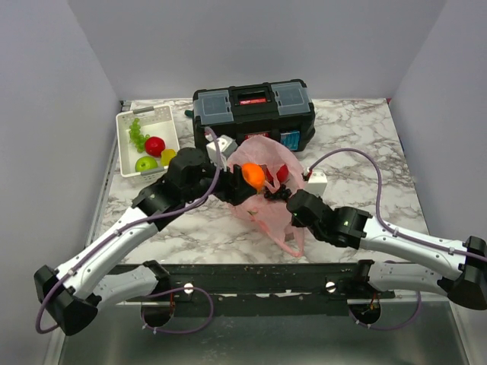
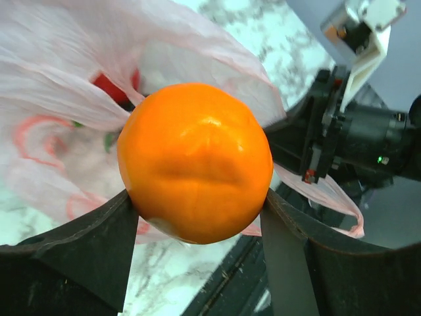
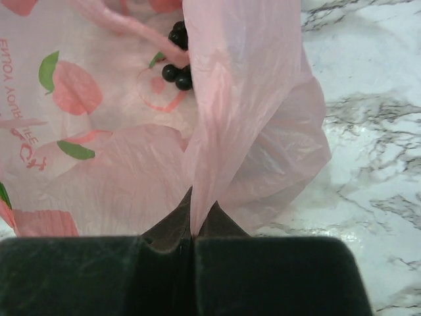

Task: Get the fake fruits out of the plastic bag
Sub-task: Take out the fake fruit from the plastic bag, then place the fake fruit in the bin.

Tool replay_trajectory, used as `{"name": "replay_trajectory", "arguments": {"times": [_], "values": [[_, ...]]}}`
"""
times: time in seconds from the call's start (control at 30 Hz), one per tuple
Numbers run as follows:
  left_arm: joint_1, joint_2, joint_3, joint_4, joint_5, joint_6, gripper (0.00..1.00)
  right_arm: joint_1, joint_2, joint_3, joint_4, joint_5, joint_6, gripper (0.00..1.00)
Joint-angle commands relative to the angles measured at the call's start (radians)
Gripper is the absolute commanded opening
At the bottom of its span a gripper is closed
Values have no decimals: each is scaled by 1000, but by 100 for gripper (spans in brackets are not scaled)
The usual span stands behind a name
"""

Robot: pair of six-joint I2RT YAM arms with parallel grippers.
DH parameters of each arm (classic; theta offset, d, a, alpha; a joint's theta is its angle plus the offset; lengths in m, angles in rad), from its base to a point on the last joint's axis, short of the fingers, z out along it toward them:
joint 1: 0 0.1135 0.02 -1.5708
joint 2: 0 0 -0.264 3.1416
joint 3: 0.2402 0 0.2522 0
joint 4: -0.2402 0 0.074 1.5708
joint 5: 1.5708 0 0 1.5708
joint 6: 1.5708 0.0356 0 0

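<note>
Plastic, probably slippery, the orange is being squeezed across its middle by the left gripper just above the plastic bag, whose thin film is being pinched by the right gripper.

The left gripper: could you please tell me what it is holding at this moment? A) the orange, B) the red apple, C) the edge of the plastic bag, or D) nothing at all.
A: in the left wrist view the orange sits clamped between the two fingers of the left gripper, in front of the plastic bag.
</note>
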Motion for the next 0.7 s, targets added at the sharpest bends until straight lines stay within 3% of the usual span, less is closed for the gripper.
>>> {"name": "replay_trajectory", "arguments": {"times": [0.0, 0.13, 0.37, 0.67], "values": [[84, -87, 40, -92, -139, 27, 20, 5, 13, 54, -81, 117, -1, 1], [200, -94, 50, -164, -283, -11, 15, 5, -15, 57, -85, 110, -17, 1], [455, -36, 54, -210, -374, -133, 13, 5, -98, 4, -65, 76, -4, 1], [870, 137, -5, -98, -134, -466, 12, 5, -143, -8, -70, 61, 9, 1]]}}
